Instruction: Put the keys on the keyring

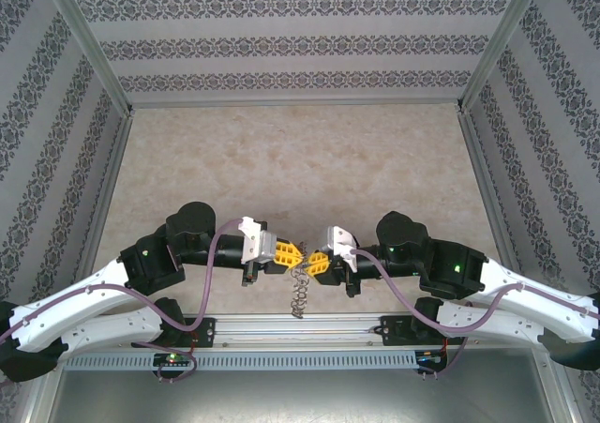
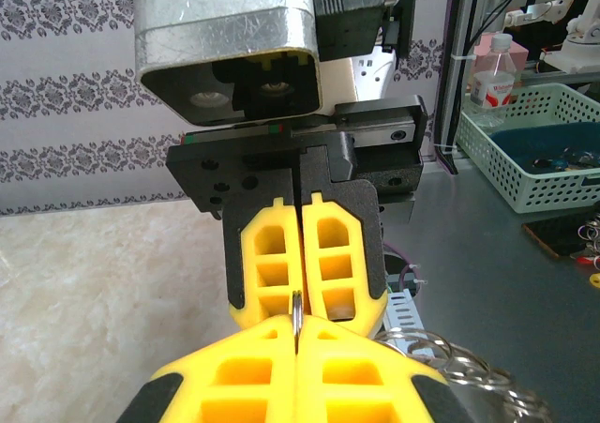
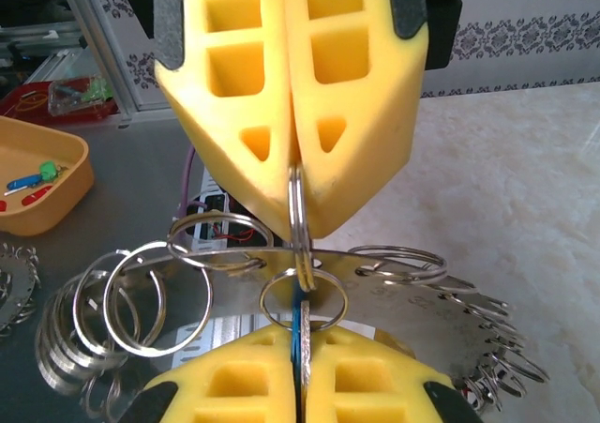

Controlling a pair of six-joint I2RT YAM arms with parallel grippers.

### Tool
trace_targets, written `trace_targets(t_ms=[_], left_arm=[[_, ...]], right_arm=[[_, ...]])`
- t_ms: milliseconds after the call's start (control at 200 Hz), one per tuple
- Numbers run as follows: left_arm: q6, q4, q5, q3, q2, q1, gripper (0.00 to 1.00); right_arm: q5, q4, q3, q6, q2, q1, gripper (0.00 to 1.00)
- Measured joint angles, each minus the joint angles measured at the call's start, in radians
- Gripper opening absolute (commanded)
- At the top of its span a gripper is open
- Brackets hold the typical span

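Where the arms meet at lower centre of the top view, left gripper (image 1: pixel 296 253) and right gripper (image 1: pixel 312 261) stand tip to tip over the table (image 1: pixel 300 151). Left fingers are pressed together, pinching one wire loop (image 3: pixel 294 193) of the keyring (image 3: pixel 412 296). In the right wrist view the ring plate crosses mid-frame, loops fanning to both sides. Right fingers are closed on a thin blue-edged blade, apparently a blue key (image 3: pixel 302 334), at bottom centre, just beside the rim.

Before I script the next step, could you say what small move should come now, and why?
Probably the right gripper should nudge its blue key into the wire loop pinched by the left gripper: both are shut, tip to tip, key at the loop.
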Motion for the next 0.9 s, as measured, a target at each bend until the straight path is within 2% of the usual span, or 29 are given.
trace_targets(t_ms=[899], left_arm=[[0.0, 0.008, 0.022, -0.006, 0.01, 0.002, 0.0]], right_arm=[[0.042, -0.023, 0.005, 0.0, -0.035, -0.013, 0.0]])
